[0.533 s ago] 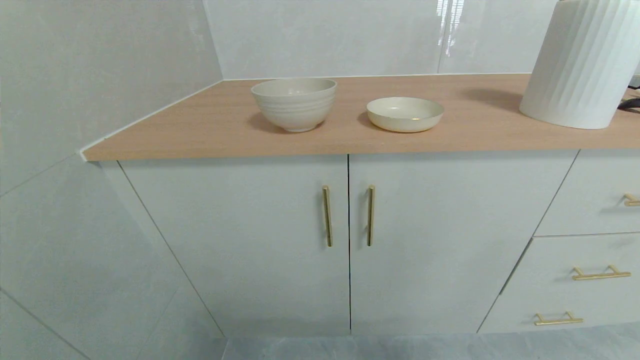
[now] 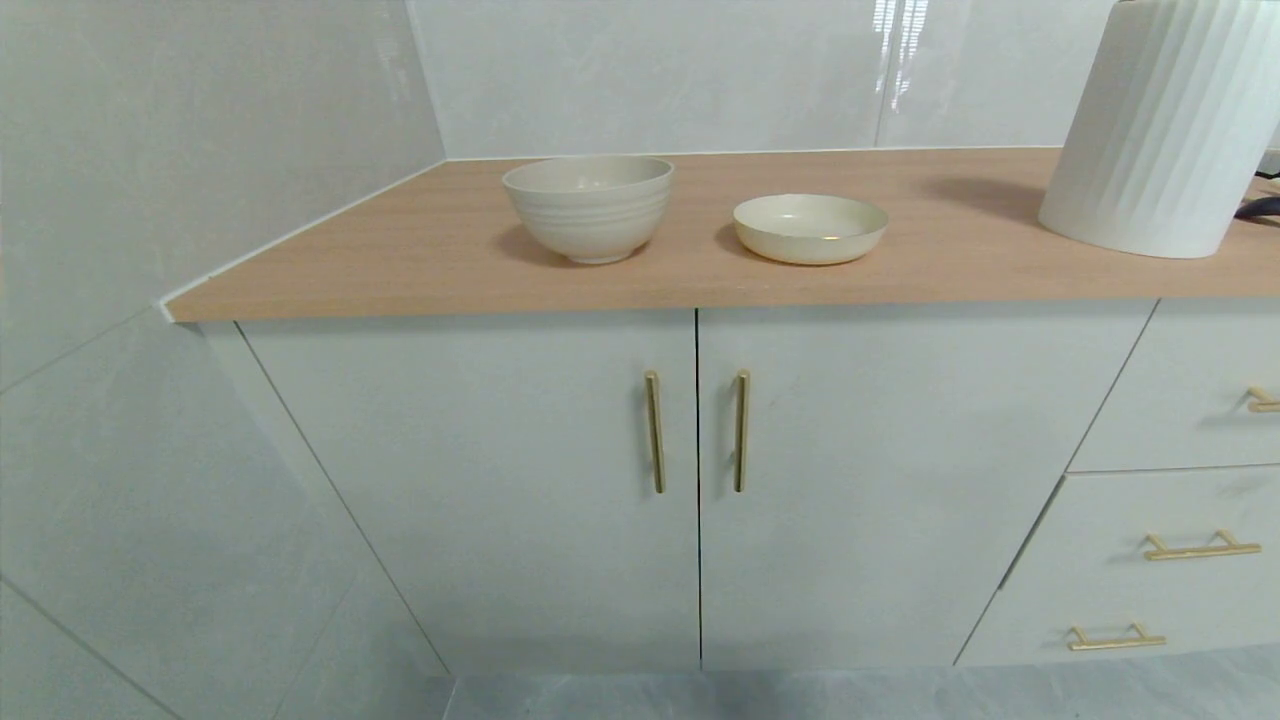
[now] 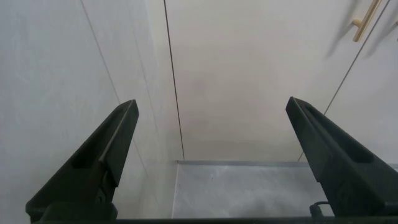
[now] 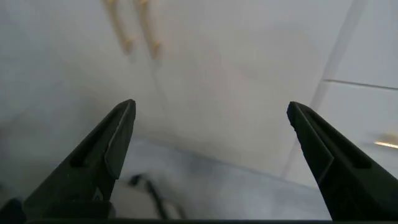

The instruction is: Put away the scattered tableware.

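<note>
Wooden countertop (image 2: 420,250) carries the deep bowl (image 2: 588,208) and shallow dish (image 2: 810,228), apart, above 2 closed cabinet doors (image 2: 480,480). Left gripper (image 3: 211,107) hangs low, jaws wide apart, empty. Right gripper (image 4: 211,108), jaws likewise apart, faces the door handles (image 4: 148,31). Smooth rims may slip from a shallow pinch.

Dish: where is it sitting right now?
In the head view the dish sits on the counter, to the right of the bowl and apart from it, above the right cabinet door.
</note>
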Motion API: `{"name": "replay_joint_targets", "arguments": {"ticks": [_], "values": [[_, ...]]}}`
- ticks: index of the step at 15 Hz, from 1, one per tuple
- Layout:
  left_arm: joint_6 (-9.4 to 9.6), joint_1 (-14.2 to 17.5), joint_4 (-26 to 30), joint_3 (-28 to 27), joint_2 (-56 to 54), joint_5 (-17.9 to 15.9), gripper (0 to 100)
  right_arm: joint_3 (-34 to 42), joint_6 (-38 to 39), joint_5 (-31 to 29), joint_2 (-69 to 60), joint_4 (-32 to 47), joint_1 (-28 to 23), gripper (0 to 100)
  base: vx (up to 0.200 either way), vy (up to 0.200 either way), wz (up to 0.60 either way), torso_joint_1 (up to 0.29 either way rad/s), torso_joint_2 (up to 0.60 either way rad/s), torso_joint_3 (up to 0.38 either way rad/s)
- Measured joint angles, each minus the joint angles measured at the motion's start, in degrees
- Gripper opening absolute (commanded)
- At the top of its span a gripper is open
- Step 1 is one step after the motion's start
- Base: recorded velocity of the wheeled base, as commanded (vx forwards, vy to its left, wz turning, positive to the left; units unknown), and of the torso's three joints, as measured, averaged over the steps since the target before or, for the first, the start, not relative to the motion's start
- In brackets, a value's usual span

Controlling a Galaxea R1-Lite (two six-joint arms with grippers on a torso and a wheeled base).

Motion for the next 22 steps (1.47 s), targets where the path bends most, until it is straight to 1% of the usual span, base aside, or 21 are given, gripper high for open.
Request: {"name": "replay_joint_targets", "arguments": {"ticks": [1,6,9,12,14,15,17,18,22], "values": [[0.00,0.0,0.0,0.0,0.0,0.0,100,-1.3,0.4,0.8,5.0,-1.5,2.3,100,0.000,0.000,0.00,0.000,0.00,0.000],[0.00,0.0,0.0,0.0,0.0,0.0,100,-10.9,3.0,3.0,34.4,-12.5,18.7,100,0.000,0.000,0.00,0.000,0.00,0.000],[0.00,0.0,0.0,0.0,0.0,0.0,100,-17.9,6.6,4.2,49.0,-18.6,25.4,100,0.000,0.000,0.00,0.000,0.00,0.000],[0.00,0.0,0.0,0.0,0.0,0.0,100,-25.7,8.3,5.2,61.0,-24.6,28.1,100,0.000,0.000,0.00,0.000,0.00,0.000],[0.00,0.0,0.0,0.0,0.0,0.0,100,-29.0,8.4,5.4,67.3,-28.6,28.7,100,0.000,0.000,0.00,0.000,0.00,0.000],[0.00,0.0,0.0,0.0,0.0,0.0,100,-29.9,8.4,5.4,70.5,-31.4,28.9,100,0.000,0.000,0.00,0.000,0.00,0.000],[0.02,0.0,0.0,0.0,0.0,0.0,100,-30.7,8.5,5.3,76.2,-41.0,29.0,100,0.000,0.000,0.00,0.000,0.00,0.000],[0.00,0.0,0.0,0.0,0.0,0.0,100,-30.8,8.7,5.3,78.7,-44.1,29.1,100,0.000,0.000,0.00,0.000,0.00,0.000],[0.00,0.0,0.0,0.0,0.0,0.0,100,-31.2,11.1,5.3,83.0,-45.7,29.1,100,0.000,0.000,0.00,0.000,0.00,0.000]]}}
